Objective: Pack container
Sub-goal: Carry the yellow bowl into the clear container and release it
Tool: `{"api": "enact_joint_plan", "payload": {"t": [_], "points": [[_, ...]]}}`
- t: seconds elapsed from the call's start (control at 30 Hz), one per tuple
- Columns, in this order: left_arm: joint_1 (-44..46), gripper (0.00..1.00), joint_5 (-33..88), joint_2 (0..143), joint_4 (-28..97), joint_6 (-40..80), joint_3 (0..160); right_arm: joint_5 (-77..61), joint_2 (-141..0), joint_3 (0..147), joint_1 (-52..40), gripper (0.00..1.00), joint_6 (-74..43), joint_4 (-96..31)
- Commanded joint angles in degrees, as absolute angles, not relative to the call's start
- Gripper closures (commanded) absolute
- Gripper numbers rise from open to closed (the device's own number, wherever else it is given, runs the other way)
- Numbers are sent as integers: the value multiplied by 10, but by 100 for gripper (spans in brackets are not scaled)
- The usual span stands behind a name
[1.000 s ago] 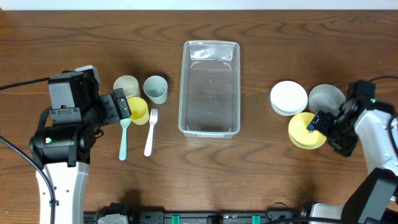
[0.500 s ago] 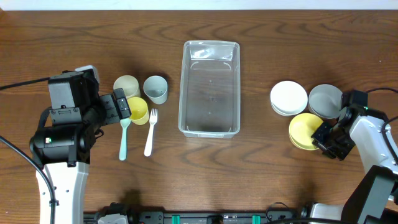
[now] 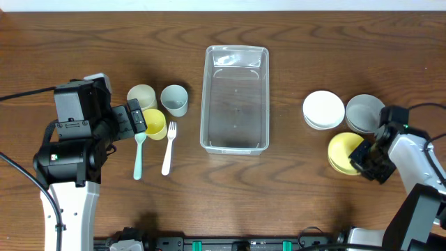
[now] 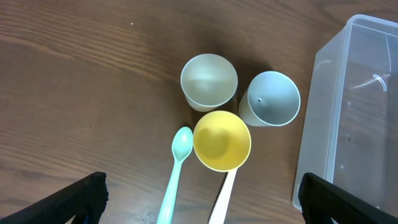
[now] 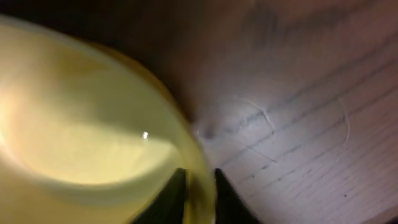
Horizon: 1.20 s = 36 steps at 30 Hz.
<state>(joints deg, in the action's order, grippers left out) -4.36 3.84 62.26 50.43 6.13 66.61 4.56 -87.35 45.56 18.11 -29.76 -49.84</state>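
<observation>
Sliding toward the near edge, the yellow bowl (image 3: 343, 153) has drawn away from the white bowl (image 3: 324, 109), its rim pinched in the right tool (image 3: 364, 156). The container (image 3: 235, 97) lies mid-tabletop (image 3: 293, 195), open side up, its long axis running from the far edge to the near edge. It sits between the two tools, well apart from the right one and nearer the left tool (image 3: 136, 120), whose fingers (image 4: 84, 198) are spread wide beside the yellow cup (image 3: 154, 123).
</observation>
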Motion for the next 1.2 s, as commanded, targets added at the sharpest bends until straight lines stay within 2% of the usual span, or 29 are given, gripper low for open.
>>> {"api": "enact_joint_plan", "payload": {"t": [0.0,0.13,0.37,0.5,0.63,0.73,0.87,1.17], "points": [[-46,2,29,622,505,56,678,58,-869,441,182,98,-312,-500],[-46,2,29,622,505,56,678,58,-842,449,171,98,-312,-538],[-46,2,29,622,505,56,678,-8,-688,501,119,99,-285,-652],[-46,2,29,622,505,56,678,-64,-602,570,64,99,-284,-686],[-46,2,29,622,505,56,678,-80,-580,662,-8,98,-294,-689],[-46,2,29,622,505,56,678,-79,-607,723,-62,98,-300,-688],[-46,2,29,622,505,56,678,-74,-711,799,-137,99,-302,-674],[-46,2,29,622,505,56,678,-81,-1006,973,-201,99,-296,-622]]}}
